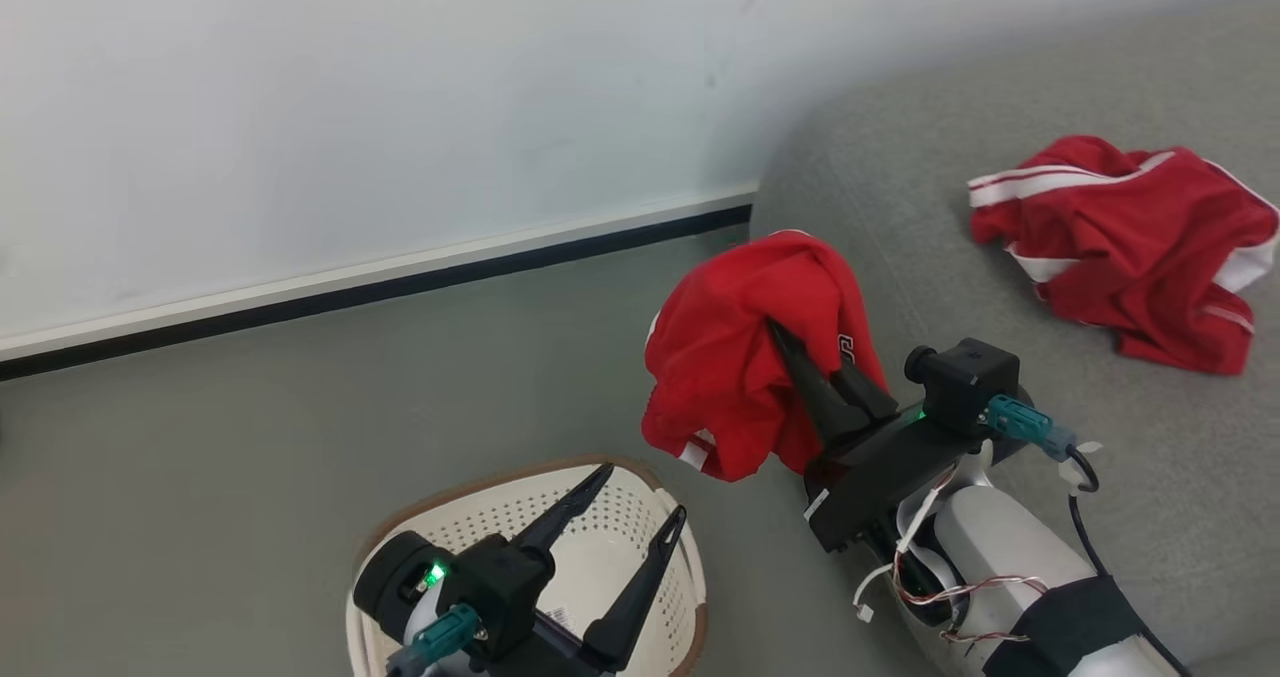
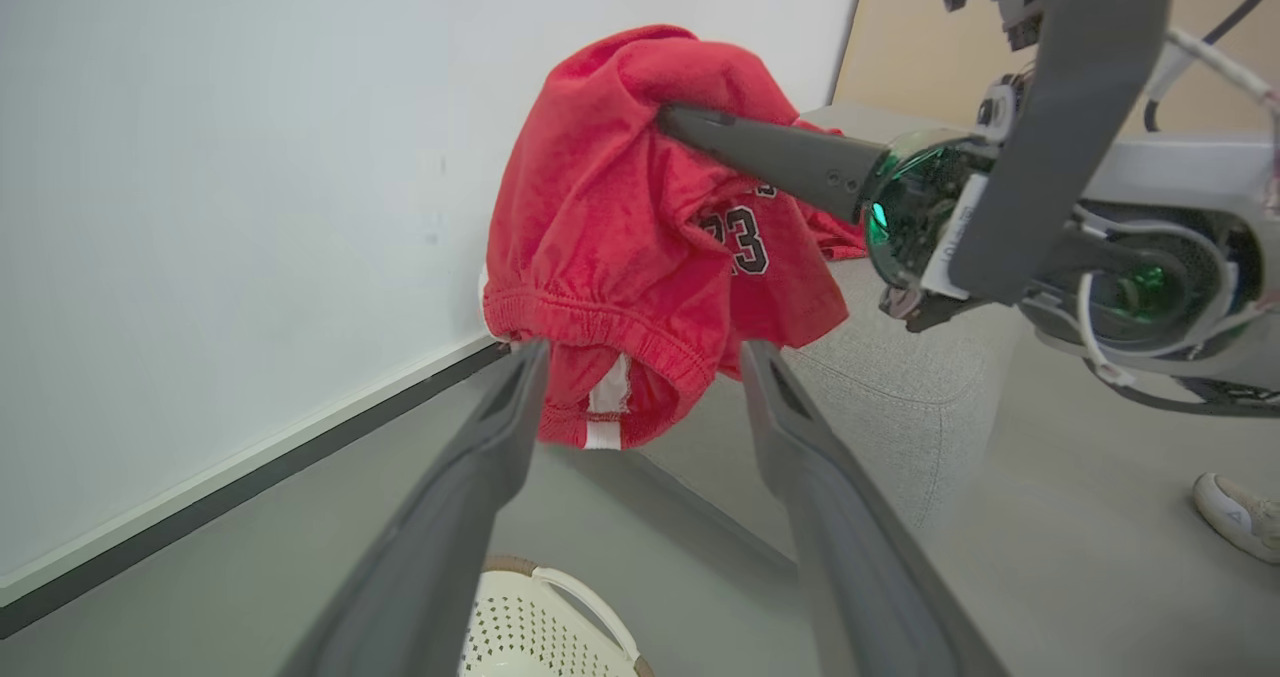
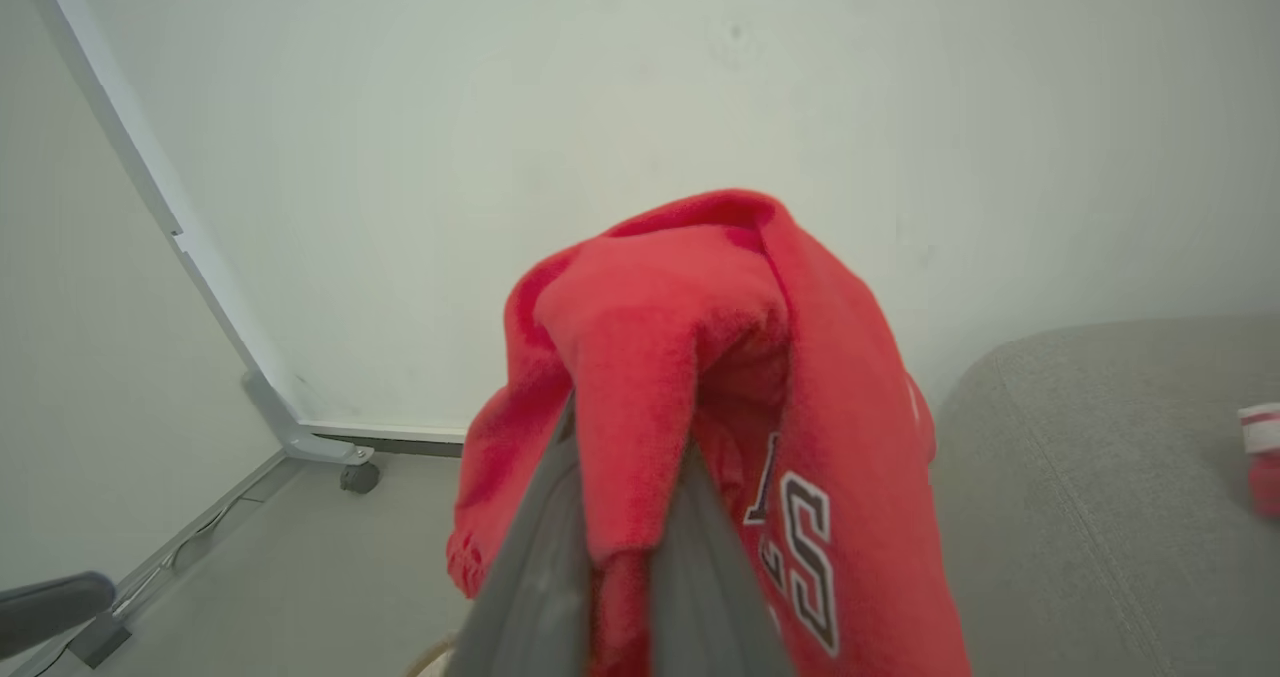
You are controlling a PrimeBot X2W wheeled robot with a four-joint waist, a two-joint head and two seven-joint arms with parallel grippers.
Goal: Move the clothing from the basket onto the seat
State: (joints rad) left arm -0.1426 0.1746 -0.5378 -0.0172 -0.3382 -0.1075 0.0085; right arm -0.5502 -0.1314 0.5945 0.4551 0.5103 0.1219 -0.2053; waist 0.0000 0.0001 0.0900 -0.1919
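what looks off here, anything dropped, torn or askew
Nothing looks damaged or dropped. One red garment hangs bunched from the shut right gripper, in the air beside the seat. A second red garment lies crumpled on the seat. The basket stands upright on the floor below the open left gripper.

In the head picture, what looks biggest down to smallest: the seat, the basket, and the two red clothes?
1. seat
2. basket, though the picture's edge cuts it off, so that is unsure
3. Tie: the hanging garment and the garment on the seat look about alike.
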